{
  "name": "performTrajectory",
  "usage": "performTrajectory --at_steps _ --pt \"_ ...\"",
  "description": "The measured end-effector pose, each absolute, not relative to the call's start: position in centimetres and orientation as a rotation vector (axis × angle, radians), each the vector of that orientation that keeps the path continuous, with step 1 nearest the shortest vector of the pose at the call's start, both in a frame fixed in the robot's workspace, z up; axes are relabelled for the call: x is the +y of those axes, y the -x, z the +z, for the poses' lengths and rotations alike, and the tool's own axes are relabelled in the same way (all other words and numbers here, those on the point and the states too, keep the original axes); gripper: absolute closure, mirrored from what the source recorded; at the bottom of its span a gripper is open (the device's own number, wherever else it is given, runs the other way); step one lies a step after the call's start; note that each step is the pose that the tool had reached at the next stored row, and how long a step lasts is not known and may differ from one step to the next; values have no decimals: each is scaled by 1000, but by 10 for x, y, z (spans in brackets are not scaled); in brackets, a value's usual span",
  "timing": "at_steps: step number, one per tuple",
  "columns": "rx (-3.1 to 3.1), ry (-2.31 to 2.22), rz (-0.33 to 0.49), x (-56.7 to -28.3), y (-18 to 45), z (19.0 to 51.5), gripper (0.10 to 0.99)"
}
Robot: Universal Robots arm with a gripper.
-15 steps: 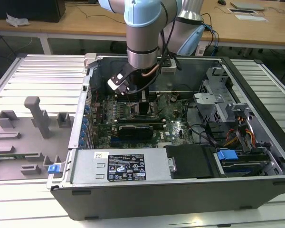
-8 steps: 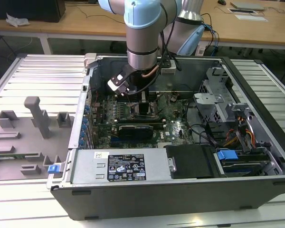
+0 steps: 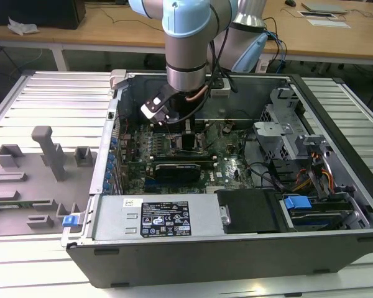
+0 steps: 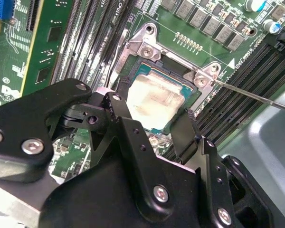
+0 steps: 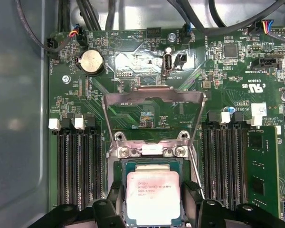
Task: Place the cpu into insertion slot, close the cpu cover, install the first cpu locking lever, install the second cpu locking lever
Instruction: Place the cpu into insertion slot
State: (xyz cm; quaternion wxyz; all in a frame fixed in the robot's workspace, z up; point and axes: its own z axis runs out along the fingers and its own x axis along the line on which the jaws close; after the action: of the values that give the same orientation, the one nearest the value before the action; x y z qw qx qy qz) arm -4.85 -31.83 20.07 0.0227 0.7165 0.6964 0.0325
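Observation:
The cpu [image 5: 153, 197] lies flat in the insertion slot [image 4: 168, 64], its silvery-beige top facing up; it also shows in the second wrist view [image 4: 154, 99]. My gripper [image 5: 153, 190] straddles it, one black finger [image 4: 119, 111] clear of one edge and the other clear of the opposite edge. The cpu cover [image 5: 152, 90], a silver frame with a big window, stands swung up and back from the socket on its hinge. A thin locking lever [image 4: 256, 97] sticks out free beside the socket. In the exterior view the gripper [image 3: 188, 131] reaches down into the open computer case [image 3: 236, 248].
Long black memory slots [image 5: 78, 166] flank the socket on both sides. A black card [image 3: 180, 169] lies across the board in front of the socket, a drive cage [image 3: 286, 133] and cables stand at the exterior view's right, and a grey fixture tray [image 3: 37, 180] sits outside the case at its left.

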Motion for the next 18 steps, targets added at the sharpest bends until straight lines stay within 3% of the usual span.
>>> performTrajectory --at_steps 18 --pt "2157 -2219 100 -318 49 221 471"
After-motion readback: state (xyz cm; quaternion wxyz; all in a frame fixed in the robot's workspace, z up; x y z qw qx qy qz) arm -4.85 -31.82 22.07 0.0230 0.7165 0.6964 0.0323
